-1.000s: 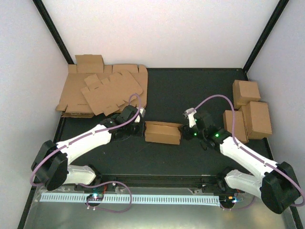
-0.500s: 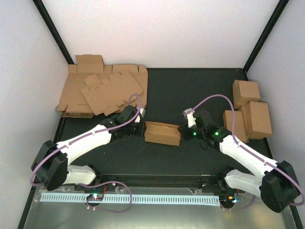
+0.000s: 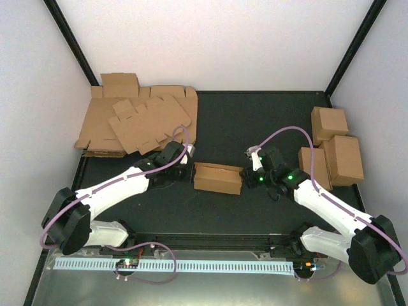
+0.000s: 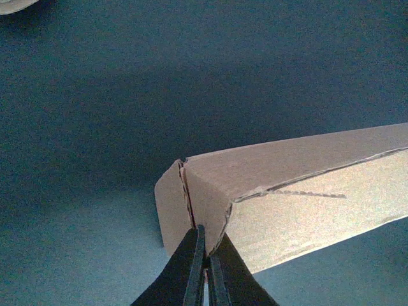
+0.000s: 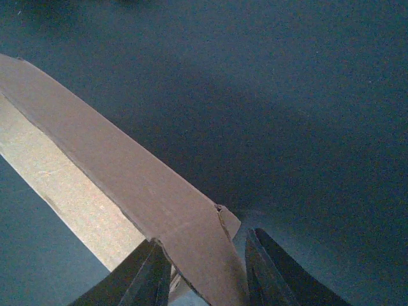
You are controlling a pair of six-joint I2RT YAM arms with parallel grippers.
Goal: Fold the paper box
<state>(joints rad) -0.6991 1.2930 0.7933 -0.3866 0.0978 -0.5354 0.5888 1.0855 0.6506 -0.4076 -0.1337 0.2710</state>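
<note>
The paper box is held up above the black table as a brown oblong, partly folded shape between my two grippers. My left gripper is at its left end. In the left wrist view the black fingers are pressed almost together on the lower edge of the box's end panel, with a side flap beside them. My right gripper is at the right end. In the right wrist view its fingers stand wide apart with the box's end between them, and a small tab sticks out.
A thick heap of flat brown cardboard blanks lies at the back left. Three folded brown boxes stand along the right edge, close behind my right arm. White walls close in the back and sides.
My right gripper has shifted slightly at the box's right end. The box and my left gripper have barely moved.
</note>
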